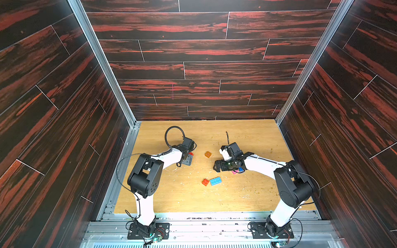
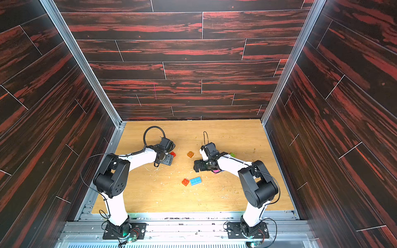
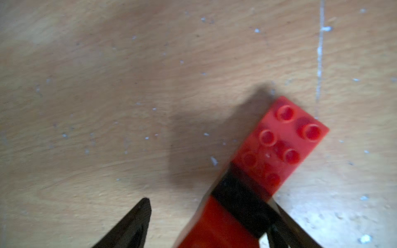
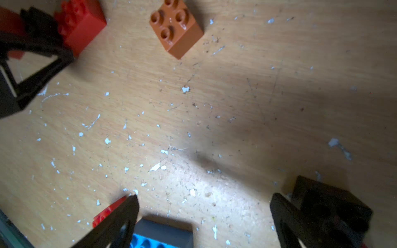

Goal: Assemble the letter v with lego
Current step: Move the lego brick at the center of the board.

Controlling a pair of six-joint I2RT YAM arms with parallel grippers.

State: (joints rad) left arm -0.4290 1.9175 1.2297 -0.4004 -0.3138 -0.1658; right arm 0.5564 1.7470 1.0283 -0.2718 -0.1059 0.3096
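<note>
Tabletop [image 1: 182,199] strewn with lego [image 1: 215,181] | left gripper [image 3: 208,200] wide open, red brick [image 3: 285,139] against one finger | right gripper [image 4: 205,195] spread, empty

A light wood-grain worktop [image 1: 193,199], scuffed and strewn with pale flecks and crumbs, is boxed in on three sides by tall walls [image 1: 193,51] of dark planks streaked with red. Silvery metal posts [image 1: 103,62] rise from its two far corners, and a ridged metal rail [image 1: 204,227] runs along its near edge. The light is even, with only soft shadows on the wood.
</note>
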